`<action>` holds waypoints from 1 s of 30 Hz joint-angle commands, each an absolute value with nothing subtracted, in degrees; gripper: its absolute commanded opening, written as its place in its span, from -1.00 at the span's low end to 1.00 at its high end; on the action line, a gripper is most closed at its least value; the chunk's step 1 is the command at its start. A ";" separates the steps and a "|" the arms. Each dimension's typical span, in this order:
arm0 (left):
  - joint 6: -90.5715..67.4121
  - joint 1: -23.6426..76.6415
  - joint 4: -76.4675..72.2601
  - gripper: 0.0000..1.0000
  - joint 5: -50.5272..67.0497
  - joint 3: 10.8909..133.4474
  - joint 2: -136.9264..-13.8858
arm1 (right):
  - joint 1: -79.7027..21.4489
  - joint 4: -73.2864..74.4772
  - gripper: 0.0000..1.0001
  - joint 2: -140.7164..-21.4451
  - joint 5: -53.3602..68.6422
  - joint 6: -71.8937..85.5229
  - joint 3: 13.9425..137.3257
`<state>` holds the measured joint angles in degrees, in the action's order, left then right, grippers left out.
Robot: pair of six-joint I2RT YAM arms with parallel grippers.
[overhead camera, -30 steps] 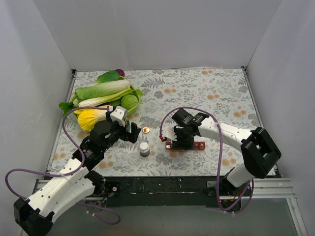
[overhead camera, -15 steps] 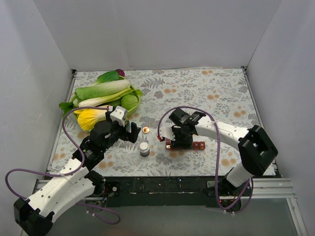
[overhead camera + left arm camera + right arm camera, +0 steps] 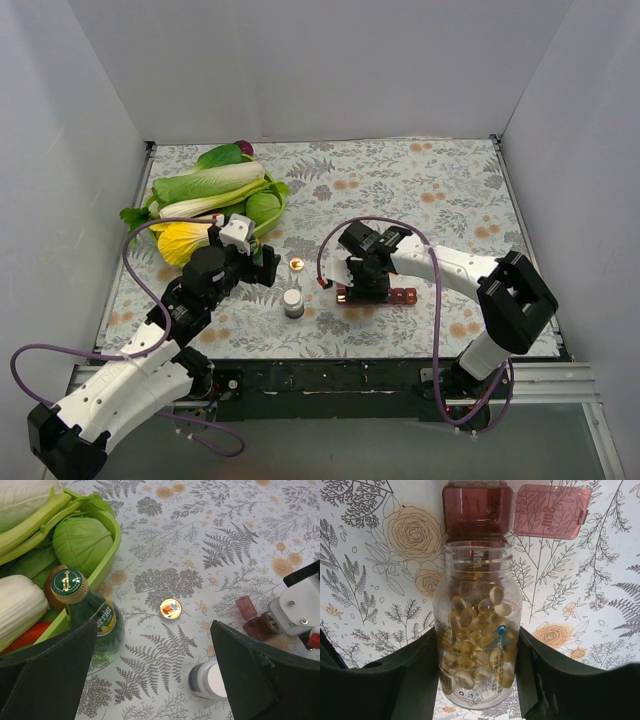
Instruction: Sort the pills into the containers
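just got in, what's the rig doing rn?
The right end effector grips a clear pill bottle full of capsules, mouth pointed at the dark red pill organizer, which has a lid flipped open. The left end effector hovers open and empty over the table, between a green bottle and a small white-capped bottle.

White walls point(image 3: 320, 60) — floral tabletop point(image 3: 420, 185)

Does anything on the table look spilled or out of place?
Nothing looks spilled. A small round orange thing, perhaps a cap, lies loose on the tablecloth between the green bottle and the red pill strip.
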<state>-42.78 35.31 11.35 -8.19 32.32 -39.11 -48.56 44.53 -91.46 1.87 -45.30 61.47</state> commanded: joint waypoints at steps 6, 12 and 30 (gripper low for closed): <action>-42.01 35.07 10.37 0.96 -12.13 31.90 -37.35 | -49.48 46.67 -0.97 -92.55 0.35 -44.74 64.60; -41.92 35.07 10.37 0.96 -12.04 31.99 -37.62 | -49.75 47.55 -0.97 -93.34 -1.32 -44.47 65.83; -41.84 34.98 10.46 0.96 -11.60 31.90 -37.62 | -50.98 48.25 -0.97 -93.69 -2.99 -44.65 66.27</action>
<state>-42.39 35.31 11.33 -11.16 32.29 -38.06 -50.30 46.74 -93.49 -2.22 -44.91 63.99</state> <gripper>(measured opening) 0.982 0.599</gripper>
